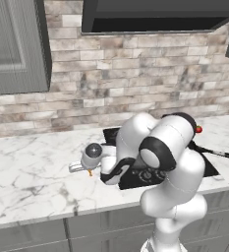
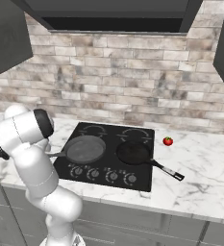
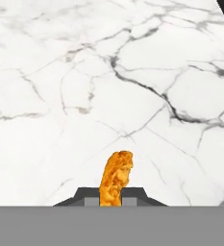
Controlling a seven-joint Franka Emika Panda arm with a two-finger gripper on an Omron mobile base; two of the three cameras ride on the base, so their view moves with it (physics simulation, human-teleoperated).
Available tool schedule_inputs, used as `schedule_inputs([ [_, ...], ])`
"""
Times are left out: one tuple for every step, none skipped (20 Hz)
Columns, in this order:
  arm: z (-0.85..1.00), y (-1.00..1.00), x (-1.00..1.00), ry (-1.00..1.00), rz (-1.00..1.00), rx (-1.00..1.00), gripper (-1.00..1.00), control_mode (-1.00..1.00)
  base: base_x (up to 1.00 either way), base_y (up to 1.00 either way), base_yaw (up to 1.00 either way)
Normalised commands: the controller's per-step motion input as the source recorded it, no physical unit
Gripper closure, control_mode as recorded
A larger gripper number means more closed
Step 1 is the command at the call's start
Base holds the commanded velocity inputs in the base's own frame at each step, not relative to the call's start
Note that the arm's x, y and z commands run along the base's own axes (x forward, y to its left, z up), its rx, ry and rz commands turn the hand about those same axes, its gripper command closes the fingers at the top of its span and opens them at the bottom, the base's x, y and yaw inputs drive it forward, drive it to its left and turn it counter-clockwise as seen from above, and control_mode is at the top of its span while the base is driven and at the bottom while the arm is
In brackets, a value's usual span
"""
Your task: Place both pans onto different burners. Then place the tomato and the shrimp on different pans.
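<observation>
1. From behind the arm on its left, the gripper [image 1: 88, 170] hangs low over the marble counter [image 1: 32, 167], just left of the black cooktop [image 1: 209, 167]. A speck of orange, the shrimp [image 1: 90, 172], sits right at its tip. The tomato [image 1: 198, 129] peeps out past the arm's elbow, well apart on the far right, and the black pan's long handle [image 1: 215, 152] pokes out beside it.

2. From the other side, both pans already rest on burners: the grey skillet [image 2: 85, 148] on the front left ring, the black pan [image 2: 132, 152] on the ring beside it. The tomato [image 2: 168, 141] lies on the counter just right of the cooktop, in neither pan. The arm's bulk hides the hand here.

3. Looking along the hand, the fingertips [image 3: 132, 194] stand narrow, pinched on the shrimp [image 3: 115, 178] between them. Its long axis runs straight out from the jaws, away from the hand. I would say the grip is made and the next move is a lift and carry towards the cooktop; the grey skillet is the nearer pan.
</observation>
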Motion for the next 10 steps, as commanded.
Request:
schedule_inputs([
  [0.19,0.0,-0.05,-0.05,0.0,0.03,1.0,-1.0,0.0,0.0,0.0],
  [0.2,0.0,-0.03,-0.04,0.0,0.03,1.0,-1.0,0.0,0.0,0.0],
  [0.22,0.0,-0.02,-0.04,0.0,0.05,1.0,-1.0,0.0,0.0,0.0],
  [0.22,0.02,-0.01,-0.04,0.0,0.05,1.0,-1.0,0.0,0.0,0.0],
  [0.21,0.07,-0.02,-0.05,-0.01,0.05,1.0,-1.0,0.0,0.0,0.0],
  [0.2,0.09,-0.03,-0.05,-0.01,0.05,1.0,-1.0,0.0,0.0,0.0],
  [0.22,0.11,-0.03,-0.05,-0.01,0.05,1.0,-1.0,0.0,0.0,0.0],
  [0.21,0.16,-0.04,-0.05,-0.03,0.04,1.0,-1.0,0.0,0.0,0.0],
  [0.21,0.16,-0.05,-0.05,-0.03,0.04,1.0,-1.0,0.0,0.0,0.0],
  [0.22,0.17,-0.04,-0.05,-0.03,0.04,1.0,-1.0,0.0,0.0,0.0],
])
